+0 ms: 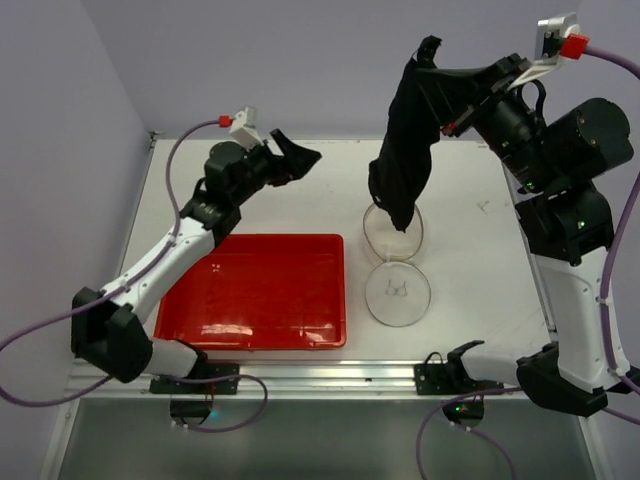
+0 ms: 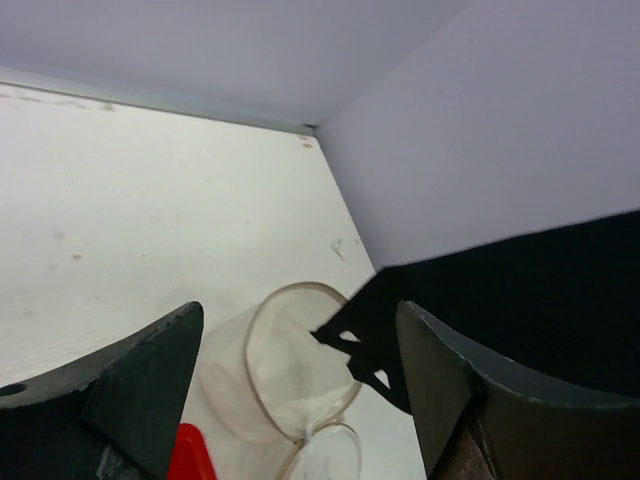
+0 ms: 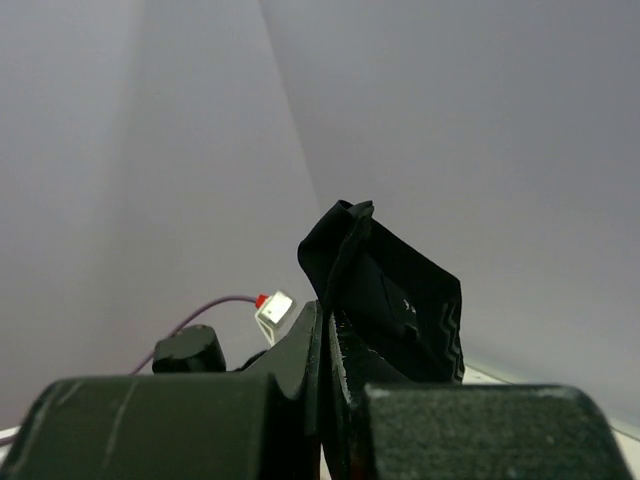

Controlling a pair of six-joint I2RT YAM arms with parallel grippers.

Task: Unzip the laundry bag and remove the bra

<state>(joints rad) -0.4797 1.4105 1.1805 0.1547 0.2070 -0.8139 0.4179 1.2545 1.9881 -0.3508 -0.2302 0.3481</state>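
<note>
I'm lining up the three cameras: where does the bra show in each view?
Top external: bra hangs upper centre-right from the right gripper, over the laundry bag.
Left wrist: bra at right, beside the laundry bag.
Right wrist: bra at centre, pinched.
Shared landmark: the laundry bag, absent from the right wrist view.

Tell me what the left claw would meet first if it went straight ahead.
Probably the hanging bra: its lower end sits between the fingers of the left claw in the wrist view. The laundry bag is below that line; depth is unclear.
</note>
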